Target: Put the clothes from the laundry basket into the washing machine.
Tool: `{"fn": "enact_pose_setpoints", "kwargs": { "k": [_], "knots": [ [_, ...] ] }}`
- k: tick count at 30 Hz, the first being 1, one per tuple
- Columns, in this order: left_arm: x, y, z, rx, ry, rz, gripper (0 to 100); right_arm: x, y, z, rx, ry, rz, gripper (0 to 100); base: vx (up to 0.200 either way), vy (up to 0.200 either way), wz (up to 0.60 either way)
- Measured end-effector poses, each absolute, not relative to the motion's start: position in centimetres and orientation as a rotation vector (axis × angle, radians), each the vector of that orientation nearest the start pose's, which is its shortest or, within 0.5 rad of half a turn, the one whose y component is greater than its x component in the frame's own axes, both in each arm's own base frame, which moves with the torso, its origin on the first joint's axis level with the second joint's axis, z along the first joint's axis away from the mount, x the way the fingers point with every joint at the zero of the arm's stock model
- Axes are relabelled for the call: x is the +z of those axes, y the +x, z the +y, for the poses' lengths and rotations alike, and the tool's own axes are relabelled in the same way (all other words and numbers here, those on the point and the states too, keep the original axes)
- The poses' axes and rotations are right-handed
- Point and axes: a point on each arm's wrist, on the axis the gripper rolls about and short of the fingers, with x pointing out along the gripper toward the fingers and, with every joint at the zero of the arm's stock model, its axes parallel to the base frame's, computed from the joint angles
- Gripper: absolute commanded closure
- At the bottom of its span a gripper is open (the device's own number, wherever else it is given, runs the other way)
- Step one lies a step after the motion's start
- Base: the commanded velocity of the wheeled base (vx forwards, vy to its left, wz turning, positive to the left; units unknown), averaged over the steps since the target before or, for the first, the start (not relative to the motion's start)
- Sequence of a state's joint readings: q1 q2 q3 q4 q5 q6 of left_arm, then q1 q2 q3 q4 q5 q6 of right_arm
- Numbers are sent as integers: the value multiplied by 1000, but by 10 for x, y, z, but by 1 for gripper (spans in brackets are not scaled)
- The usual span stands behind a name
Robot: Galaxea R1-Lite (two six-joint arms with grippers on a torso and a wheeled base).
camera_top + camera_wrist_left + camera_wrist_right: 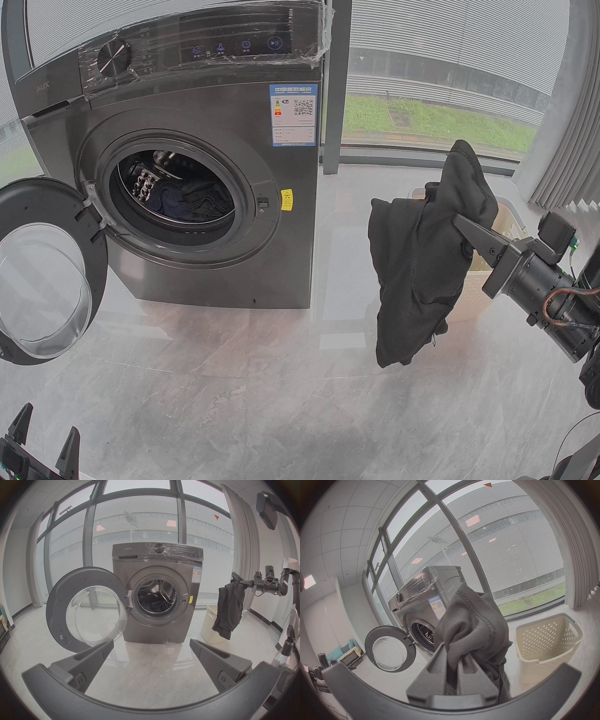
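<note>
Right gripper (464, 224) clamped tight on black garment (415, 262), held up by laundry basket (514, 215). Garment hangs with long axis vertical, tail clear of floor. Washing machine (206, 262) port lies to robot's left of gripper and lower. Door (44, 275) swung wide, dark clothes already in drum. Right arm has the load. Left gripper (49, 425) well above floor, jaws apart, empty. Likely next move: sweep left, drop to port height.
</note>
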State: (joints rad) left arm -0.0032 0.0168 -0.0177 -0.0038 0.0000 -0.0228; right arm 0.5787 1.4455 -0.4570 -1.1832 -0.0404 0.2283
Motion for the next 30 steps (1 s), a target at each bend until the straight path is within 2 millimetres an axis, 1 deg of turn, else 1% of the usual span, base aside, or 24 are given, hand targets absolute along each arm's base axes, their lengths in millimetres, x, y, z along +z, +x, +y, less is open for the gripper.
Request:
{"fn": "enact_pose_setpoints", "kwargs": {
  "k": [14, 20, 30],
  "knots": [
    [81, -23, 0, -3, -30, -5, 0, 210, 186, 121, 556, 279, -117, 100, 0, 0, 0],
    [81, -23, 0, -3, -30, -4, 0, 210, 186, 121, 558, 279, -117, 100, 0, 200, 0],
    [81, -23, 0, -3, -32, -5, 0, 210, 186, 121, 560, 279, -116, 100, 0, 0, 0]
  ]
}}
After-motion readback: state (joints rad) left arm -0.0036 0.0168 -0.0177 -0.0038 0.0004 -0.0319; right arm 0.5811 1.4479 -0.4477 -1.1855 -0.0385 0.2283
